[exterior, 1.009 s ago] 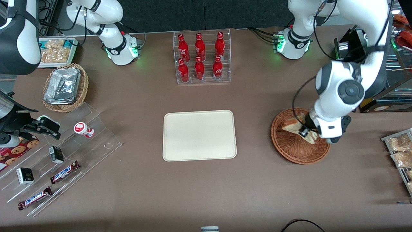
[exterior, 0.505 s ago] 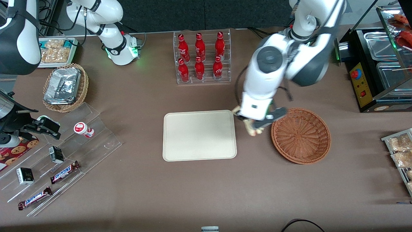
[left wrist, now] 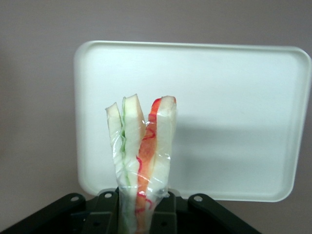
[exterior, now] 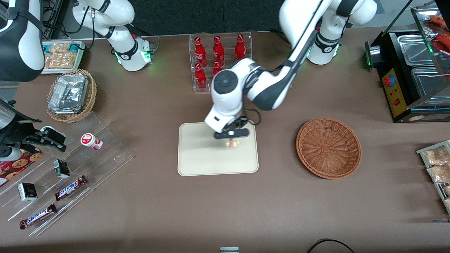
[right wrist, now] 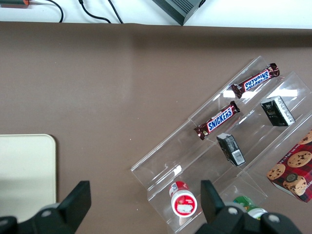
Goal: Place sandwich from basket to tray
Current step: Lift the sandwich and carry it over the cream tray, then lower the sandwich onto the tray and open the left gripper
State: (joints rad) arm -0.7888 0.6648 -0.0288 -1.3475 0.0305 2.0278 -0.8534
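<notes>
Left arm stretched out, end effector (exterior: 232, 137) above tray (exterior: 197, 158), gripping wrapped sandwich (left wrist: 141, 146)

The black gripper (exterior: 231, 139) holds a sandwich (left wrist: 141, 146) of white bread with red and green stripes over the cream tray (exterior: 197, 158), and the basket (exterior: 328, 147) is reddish-brown on the brown table (exterior: 225, 203).

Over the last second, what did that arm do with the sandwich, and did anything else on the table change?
The gripper, shut on the sandwich, lifted it out of the wicker basket and carried it sideways toward the parked arm's end; it now hangs above the cream tray, not yet released. The basket, now empty, the tray, the red bottles and the Snickers bars stayed put.
</notes>
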